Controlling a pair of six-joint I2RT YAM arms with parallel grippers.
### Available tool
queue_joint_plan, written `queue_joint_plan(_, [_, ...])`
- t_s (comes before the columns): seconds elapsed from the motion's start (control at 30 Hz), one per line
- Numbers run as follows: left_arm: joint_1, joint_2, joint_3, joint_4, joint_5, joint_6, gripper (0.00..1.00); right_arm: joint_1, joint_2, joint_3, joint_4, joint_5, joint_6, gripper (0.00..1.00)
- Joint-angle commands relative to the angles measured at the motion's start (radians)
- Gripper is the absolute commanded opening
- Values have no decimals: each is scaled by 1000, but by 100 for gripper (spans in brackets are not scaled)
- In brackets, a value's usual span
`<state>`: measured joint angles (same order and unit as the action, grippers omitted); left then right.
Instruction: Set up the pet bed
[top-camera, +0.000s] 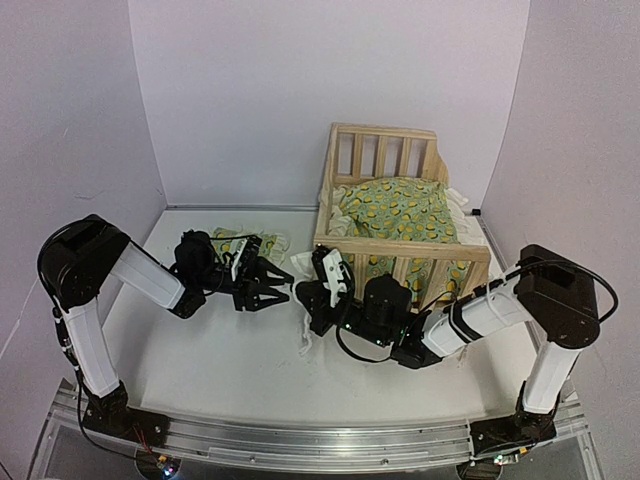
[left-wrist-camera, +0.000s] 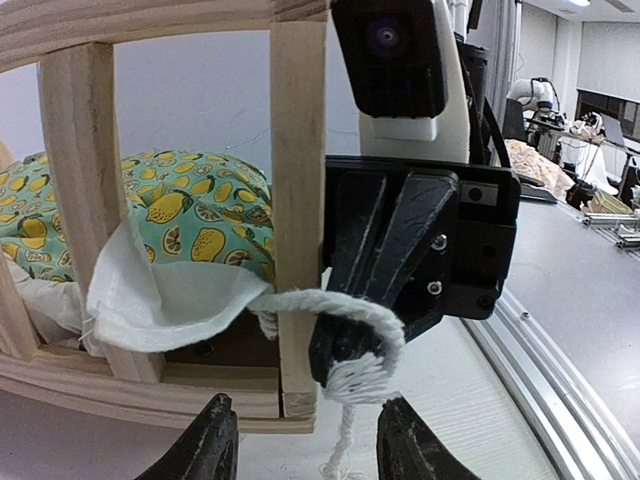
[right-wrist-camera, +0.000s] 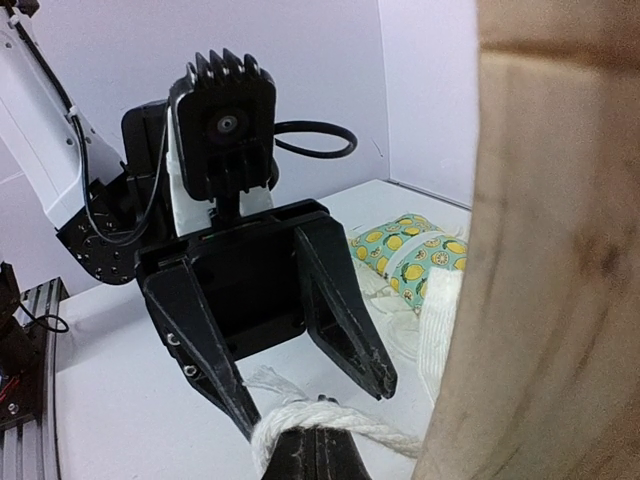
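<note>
While the pet bed stands at the far right of the counter, we count one pale wooden frame with slatted sides. One green cushion with a lemon print lies inside it. One small matching pillow lies apart from the bed on the counter, to its left and just behind the left arm's wrist.

We see two arms, each with one gripper, and the two grippers meet nose to nose just off the bed's near left corner post.

The right gripper is clamped onto one white twisted cord. The cord comes from the cushion's cream ruffle, which pokes out between the slats, and passes in front of the post. It loops over the closed fingers, and a frayed end hangs down below them.

The left gripper faces it with its two fingers spread apart and nothing pinched between them. The dangling cord end drops into the gap between them (we cannot tell whether it brushes either finger).

The cream fabric hangs clear of the counter at the bed's near left corner.
</note>
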<state>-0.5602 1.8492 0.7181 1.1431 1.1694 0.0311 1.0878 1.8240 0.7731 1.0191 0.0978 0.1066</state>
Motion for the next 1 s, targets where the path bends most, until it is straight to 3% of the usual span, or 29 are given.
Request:
queue_joint_plan(0.0, [-7, -23, 44, 58, 78, -22, 46, -30, -55, 12, 29, 20, 10, 0])
queue_joint_plan(0.27, [-35, -38, 51, 69, 82, -58, 43, -34, -54, 10, 29, 11, 9, 0])
queue_joint_plan(0.47, [-41, -51, 47, 76, 59, -64, 16, -35, -55, 8, 29, 10, 6, 0])
queue_joint_plan(0.77, [-41, -61, 39, 84, 61, -78, 0, -35, -61, 2, 16, 1, 5, 0])
queue_joint_plan(0.97, [-42, -59, 30, 85, 47, -106, 0, -35, -67, 0, -3, -7, 15, 0])
